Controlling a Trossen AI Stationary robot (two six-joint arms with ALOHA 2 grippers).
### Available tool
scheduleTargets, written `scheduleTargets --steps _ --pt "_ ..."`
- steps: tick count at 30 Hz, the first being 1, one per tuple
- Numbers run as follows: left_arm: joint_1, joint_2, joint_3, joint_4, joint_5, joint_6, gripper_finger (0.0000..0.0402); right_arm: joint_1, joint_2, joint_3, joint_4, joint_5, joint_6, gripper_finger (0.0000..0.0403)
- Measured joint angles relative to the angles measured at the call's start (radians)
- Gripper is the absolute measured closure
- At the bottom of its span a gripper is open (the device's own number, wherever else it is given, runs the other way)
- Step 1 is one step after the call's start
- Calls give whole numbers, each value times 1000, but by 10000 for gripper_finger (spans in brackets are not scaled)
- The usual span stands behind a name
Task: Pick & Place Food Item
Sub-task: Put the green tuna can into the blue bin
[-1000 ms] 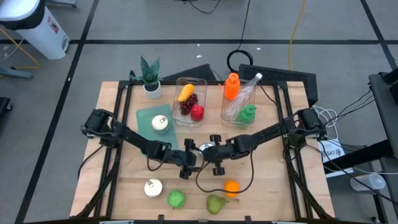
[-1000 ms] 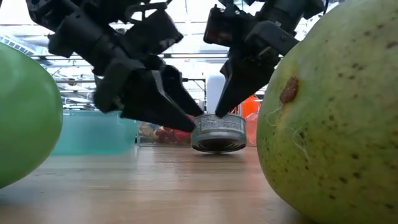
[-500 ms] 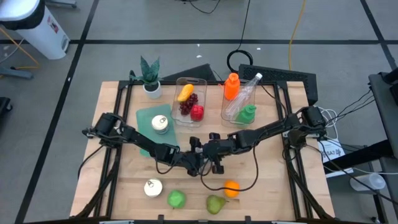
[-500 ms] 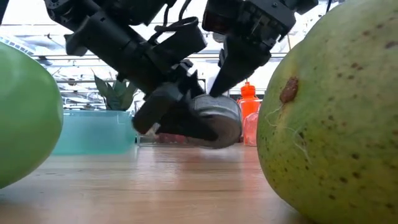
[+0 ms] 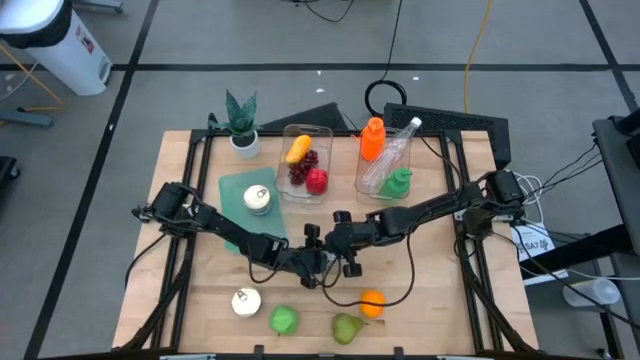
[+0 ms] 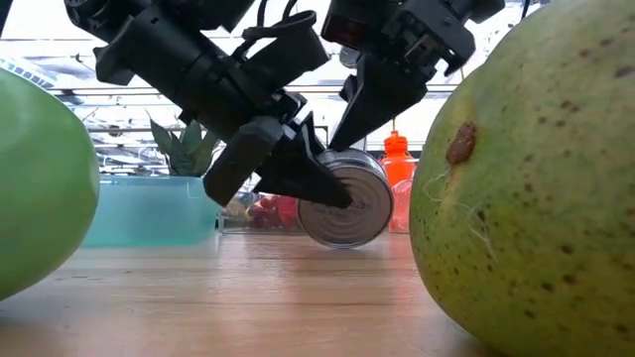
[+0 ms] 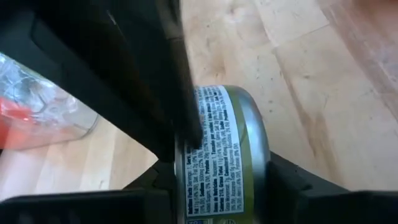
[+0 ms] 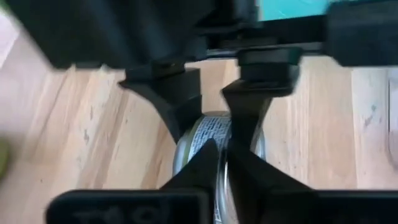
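The food item is a small silver can with a printed label (image 6: 347, 208), tipped on its edge at the middle of the table, one flat end facing the near edge. My left gripper (image 5: 312, 262) comes from the left and is shut on it. My right gripper (image 5: 332, 248) comes from the right, slanting down, shut on the can's upper edge. In the high view both grippers hide the can. I cannot tell whether it touches the wood. My left gripper pinches the can by its two flat ends, one finger (image 7: 177, 118) on one end and the other beside the metal end (image 7: 252, 143). The fingers come slanting down from the table's left. The can stands on edge between them. My right gripper has its fingers (image 8: 208, 163) nearly together on the can's upper rim (image 8: 214, 134), pinching it from above and from the table's right. Its own fingers hide the place of contact.
A second can (image 5: 258, 200) sits on a green plate, a third (image 5: 246, 301) at the near left. A green apple (image 5: 284, 320), a pear (image 5: 347, 327) and an orange (image 5: 372, 302) lie near the front edge. Two clear bins (image 5: 305, 160) (image 5: 390, 160) and a plant (image 5: 241, 120) stand at the back.
My left gripper has moved toward the can, turned, and shut on it. The can, which hung level under my right gripper, has tipped onto its edge, a flat end now facing the near edge. My right gripper has risen a little.
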State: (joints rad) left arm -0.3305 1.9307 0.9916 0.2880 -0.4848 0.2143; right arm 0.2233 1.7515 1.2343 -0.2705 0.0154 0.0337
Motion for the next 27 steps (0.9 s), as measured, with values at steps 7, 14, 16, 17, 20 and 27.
scheduleTargets --steps 7,14,16,17,20,27 --pt "-31 -104 1 -90 -104 -22 263 22 -100 -1 -101 92 -43 258" --pt "-150 -406 2 -466 -411 -161 263 51 -405 -183 -49 84 -14 212" --pt "-189 -506 2 -648 -429 -308 263 69 -505 -291 60 109 -5 215" --pt "-204 -551 2 -731 -426 -392 263 77 -548 -347 122 117 0 218" --pt "-231 -649 2 -957 -409 -632 263 99 -664 -514 316 112 30 229" --pt "-231 -687 2 -1390 -120 -1014 263 98 -820 -707 499 117 49 260"
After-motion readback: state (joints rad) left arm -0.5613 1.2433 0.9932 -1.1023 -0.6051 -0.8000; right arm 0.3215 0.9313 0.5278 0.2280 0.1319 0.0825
